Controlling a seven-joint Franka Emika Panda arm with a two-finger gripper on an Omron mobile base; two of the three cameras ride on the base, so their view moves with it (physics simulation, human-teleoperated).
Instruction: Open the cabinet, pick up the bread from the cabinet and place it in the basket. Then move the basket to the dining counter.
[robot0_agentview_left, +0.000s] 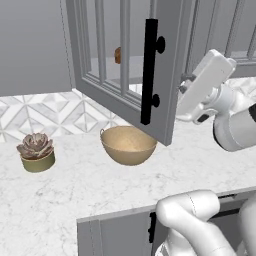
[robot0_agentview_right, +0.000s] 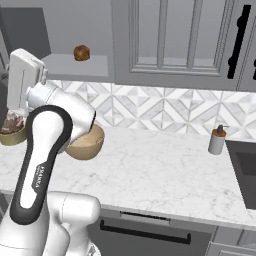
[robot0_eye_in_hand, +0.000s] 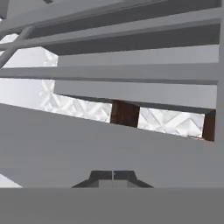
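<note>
The cabinet door (robot0_agentview_left: 125, 75) stands partly open, its black bar handle (robot0_agentview_left: 148, 70) facing me. The bread (robot0_agentview_right: 81, 52), a small brown lump, lies on the open cabinet shelf and shows through the panes as bread (robot0_agentview_left: 118, 55). The tan basket (robot0_agentview_left: 128, 145) rests on the worktop under the door, and my arm partly covers the basket (robot0_agentview_right: 89, 145). My gripper (robot0_eye_in_hand: 113, 176) is shut on nothing, close against the door's grey frame (robot0_eye_in_hand: 109, 144). The hand (robot0_agentview_left: 202, 87) sits just right of the door's edge. The dining counter is out of view.
A potted succulent (robot0_agentview_left: 36, 150) stands left of the basket on the marble worktop (robot0_agentview_left: 75, 185). A soap dispenser (robot0_agentview_right: 217, 140) and a sink (robot0_agentview_right: 245, 170) are at the right. More grey paned cabinets (robot0_agentview_right: 170, 40) hang to the right.
</note>
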